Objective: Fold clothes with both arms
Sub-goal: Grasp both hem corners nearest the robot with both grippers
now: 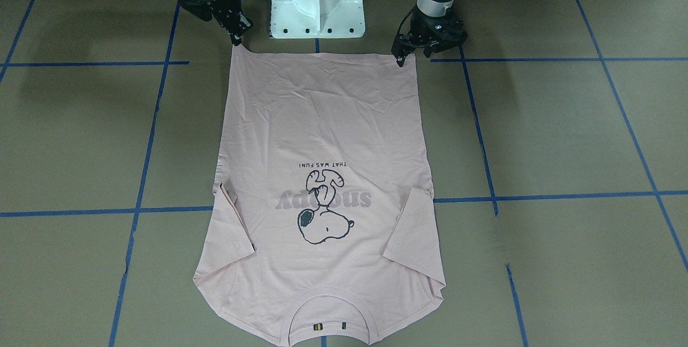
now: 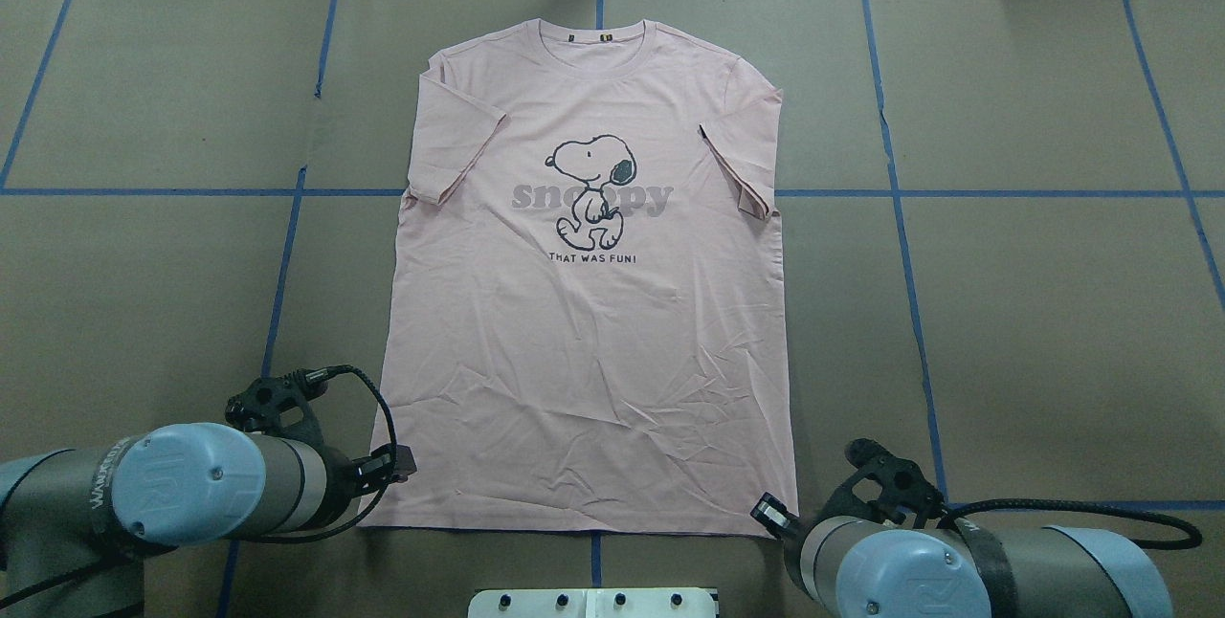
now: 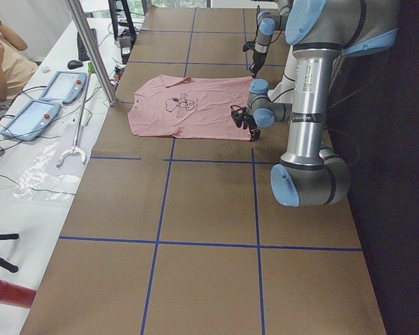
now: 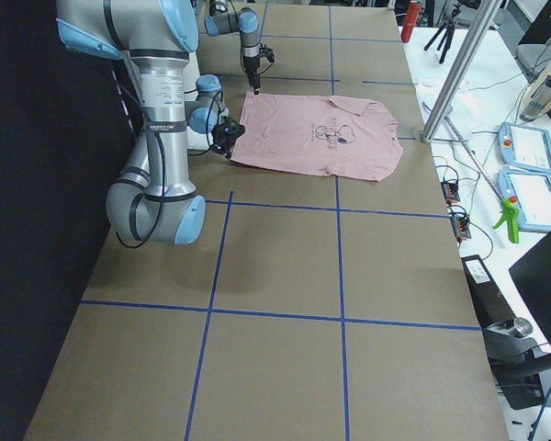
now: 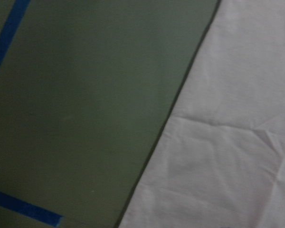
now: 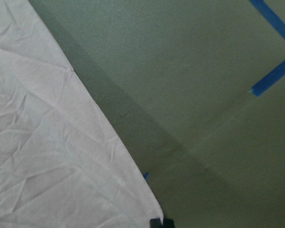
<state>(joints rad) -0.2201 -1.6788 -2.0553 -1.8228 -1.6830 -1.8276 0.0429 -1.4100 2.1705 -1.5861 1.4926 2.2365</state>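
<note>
The light pink T-shirt [image 1: 322,121] lies flat with the Snoopy print up, both sleeves folded inward and the collar far from the robot. It also shows in the overhead view [image 2: 593,360]. My left gripper [image 1: 400,60] sits at one near hem corner, its fingers apart at the cloth; it also shows in the overhead view [image 2: 402,461]. My right gripper [image 1: 236,41] sits at the other near hem corner [image 2: 766,508], pinched on it. The right wrist view shows that corner with a black fingertip [image 6: 160,222] at it. The left wrist view shows only the shirt's side edge [image 5: 237,142].
The white pedestal base [image 1: 317,3] stands between the arms, just behind the hem. Blue tape lines [image 1: 140,186] cross the brown table cover. A metal pole [image 3: 91,49], tablets [image 3: 28,118] and a seated person are beyond the table's far edge.
</note>
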